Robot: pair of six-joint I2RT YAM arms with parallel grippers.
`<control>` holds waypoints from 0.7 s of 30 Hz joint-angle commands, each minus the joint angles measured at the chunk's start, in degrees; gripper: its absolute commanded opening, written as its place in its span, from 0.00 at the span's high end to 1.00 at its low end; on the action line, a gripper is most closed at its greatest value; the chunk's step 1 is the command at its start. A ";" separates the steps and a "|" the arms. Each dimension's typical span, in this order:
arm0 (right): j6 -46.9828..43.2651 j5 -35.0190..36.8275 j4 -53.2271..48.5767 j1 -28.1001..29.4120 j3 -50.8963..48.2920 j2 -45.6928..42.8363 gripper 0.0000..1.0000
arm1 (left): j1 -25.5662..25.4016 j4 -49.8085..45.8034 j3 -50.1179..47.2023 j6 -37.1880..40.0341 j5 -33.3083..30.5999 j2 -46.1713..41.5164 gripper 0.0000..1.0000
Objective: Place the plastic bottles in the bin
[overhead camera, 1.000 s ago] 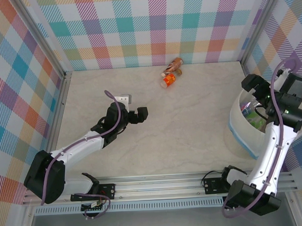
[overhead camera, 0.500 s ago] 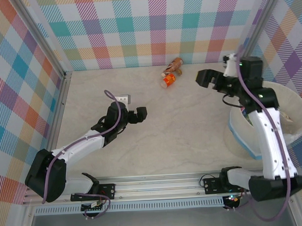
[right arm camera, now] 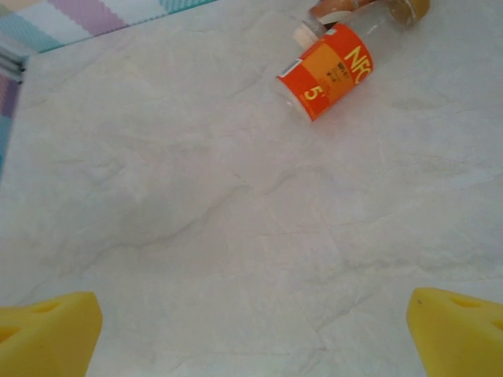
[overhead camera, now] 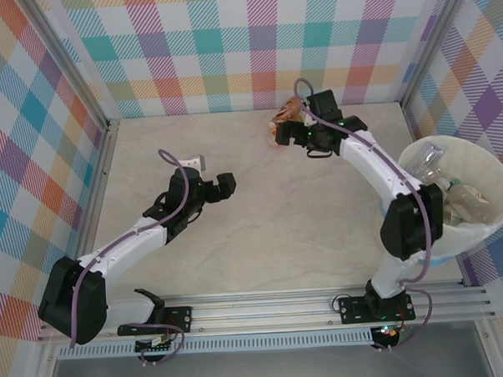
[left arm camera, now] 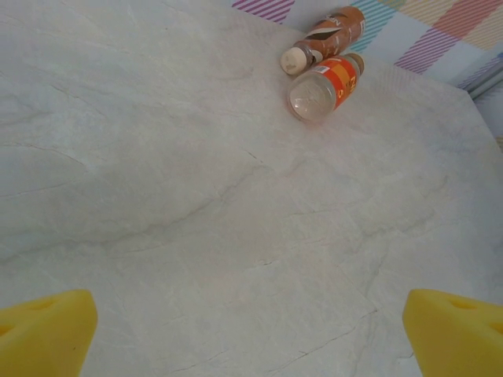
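The right gripper point(overhead camera: 289, 133) had swung from the bin point(overhead camera: 475, 247) to the far edge, jaws spread beside the orange bottle point(right arm camera: 326, 72) and brown bottle point(left arm camera: 330, 31); it should straddle one squarely.

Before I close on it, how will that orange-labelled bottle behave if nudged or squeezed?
The orange-labelled bottle lies on its side on the smooth table, so a nudge would probably roll it. It looks clear and empty: likely light, and soft under a squeeze. The brown bottle beside it may block it.
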 commanded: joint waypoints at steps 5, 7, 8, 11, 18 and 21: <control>4.02 9.12 1.47 1.29 12.07 16.10 0.00 | 1.17 -1.30 -1.54 -2.94 0.61 -2.31 0.00; 4.84 11.51 0.75 1.29 15.94 20.23 0.00 | 1.29 -1.04 -2.03 -2.92 0.27 -2.73 0.00; 5.43 12.22 0.09 1.29 17.99 22.36 0.00 | 1.41 -0.82 -2.34 -2.81 0.03 -2.89 0.00; 8.87 13.01 -0.33 1.29 23.26 27.73 0.00 | 1.73 -0.40 -3.05 -2.74 -0.70 -3.33 0.00; 14.96 14.29 -6.84 1.81 45.52 44.53 0.00 | 2.12 1.03 -4.07 -3.14 -1.24 -3.34 0.00; 16.31 16.74 -11.80 2.08 55.32 51.40 0.00 | 2.39 1.03 -4.47 -2.87 -1.58 -3.53 0.00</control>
